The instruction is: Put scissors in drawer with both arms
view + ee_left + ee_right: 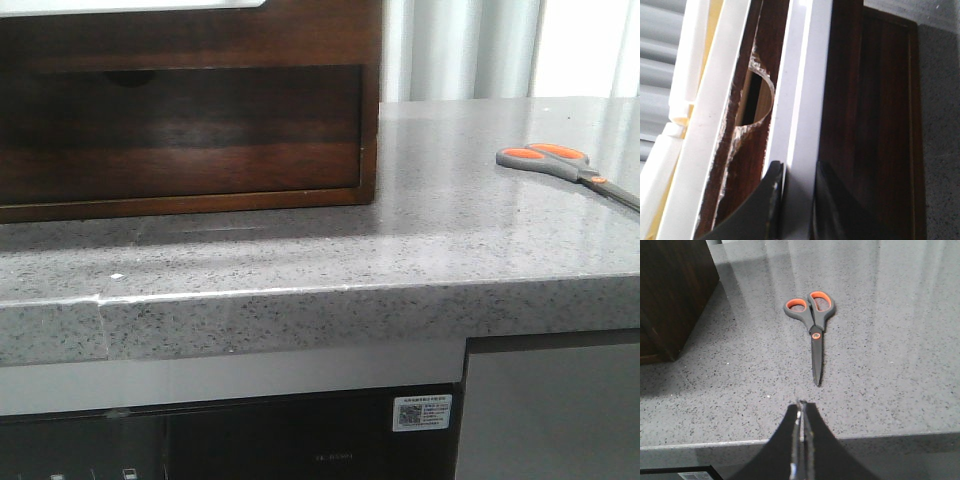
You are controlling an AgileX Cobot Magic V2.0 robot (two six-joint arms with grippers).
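Observation:
The scissors [560,163], grey handles lined in orange, lie flat on the counter at the far right. In the right wrist view they [812,325] lie closed, blade tips towards my right gripper [801,404]. That gripper is shut and empty, over the counter's front edge. The dark brown drawer [180,130] sits pushed into its wooden box at the back left. Its finger notch [130,76] is in the top edge. My left gripper [798,166] is open above the box, its fingers either side of a pale glossy strip, near the half-round notch [757,100]. Neither arm shows in the front view.
The speckled grey counter [400,240] runs from the box to the scissors and ends in a thick front edge. The wooden box's corner [670,290] stands left of the scissors. White and cream things [700,100] lie on top of the box.

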